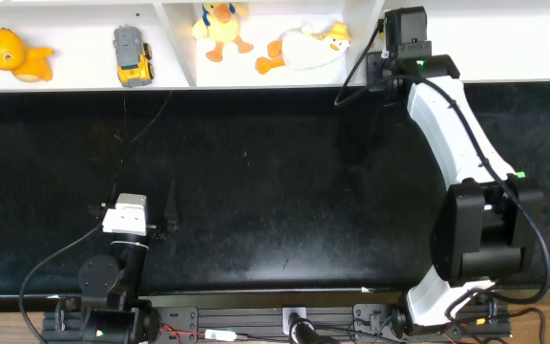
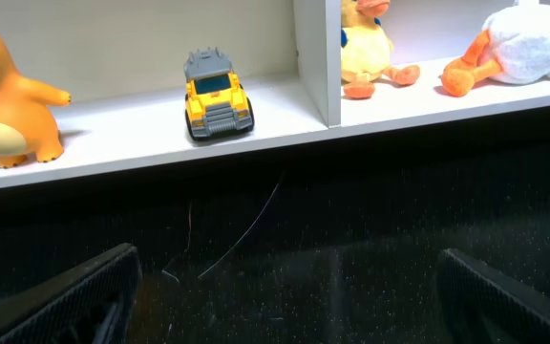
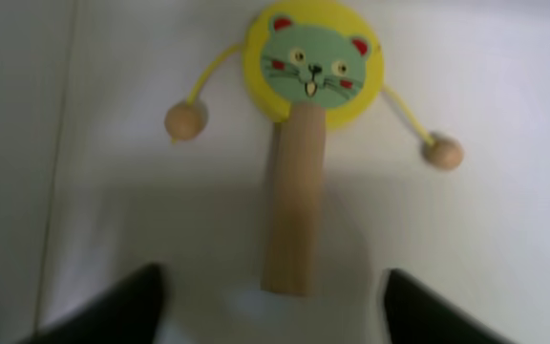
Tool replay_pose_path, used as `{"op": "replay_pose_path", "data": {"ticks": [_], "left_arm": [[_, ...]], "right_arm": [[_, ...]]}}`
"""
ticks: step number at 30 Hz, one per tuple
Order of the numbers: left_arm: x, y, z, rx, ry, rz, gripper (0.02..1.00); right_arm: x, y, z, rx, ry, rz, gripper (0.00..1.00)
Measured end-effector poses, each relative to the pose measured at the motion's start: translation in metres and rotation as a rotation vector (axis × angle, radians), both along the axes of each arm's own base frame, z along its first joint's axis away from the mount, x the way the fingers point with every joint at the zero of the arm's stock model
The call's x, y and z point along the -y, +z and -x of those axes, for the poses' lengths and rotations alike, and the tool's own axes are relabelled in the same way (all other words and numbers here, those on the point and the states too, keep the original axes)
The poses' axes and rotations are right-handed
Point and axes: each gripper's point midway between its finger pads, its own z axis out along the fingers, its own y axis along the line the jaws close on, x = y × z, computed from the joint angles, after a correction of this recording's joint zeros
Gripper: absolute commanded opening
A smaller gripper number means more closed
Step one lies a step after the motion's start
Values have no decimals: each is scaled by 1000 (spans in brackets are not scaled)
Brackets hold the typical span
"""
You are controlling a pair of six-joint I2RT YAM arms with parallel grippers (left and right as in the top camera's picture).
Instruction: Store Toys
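A drum rattle (image 3: 306, 115) with a green cat face, yellow rim and wooden handle lies flat on the white shelf floor. My right gripper (image 3: 275, 311) is open just behind the handle's end, touching nothing; the right arm's wrist (image 1: 407, 43) is at the shelf's right compartment. On the shelf (image 1: 256, 78) stand an orange dinosaur-like figure, a yellow toy truck (image 1: 133, 54), a yellow plush duck (image 1: 222, 27) and a white plush duck (image 1: 306, 46) lying on its side. My left gripper (image 2: 289, 315) is open and empty above the black mat, facing the truck (image 2: 218, 96).
The black mat (image 1: 275, 182) covers the table between the arms' bases and the shelf. White dividers (image 2: 316, 57) split the shelf into compartments. The left arm (image 1: 125, 216) is folded low near the front left edge.
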Motion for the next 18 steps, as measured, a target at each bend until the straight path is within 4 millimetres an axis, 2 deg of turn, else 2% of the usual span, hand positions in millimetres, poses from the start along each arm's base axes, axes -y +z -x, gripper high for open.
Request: {"op": "replay_pose_path", "data": {"ticks": [2,5,8,11,14,16,18], "left_arm": [[0,0,0,0,0,0,996],[0,0,0,0,0,0,998],[0,0,0,0,0,0,998],[0,0,0,0,0,0,998],[0,0,0,0,2,0,996],[0,0,0,0,3,0,998],[0,0,0,0,3,0,998]], "right_arm": [[6,2,4,-14,-17,11,991],[11,6,15,-39,-29,22,998],[7,13,37,-37,-11,13,998],[3,22,83,-31,15,3,998],[10,28,132,1,15,-2,998],[15,17,169,-24,8,-2,998],[18,8,196,-61,-1,-7,998]]}}
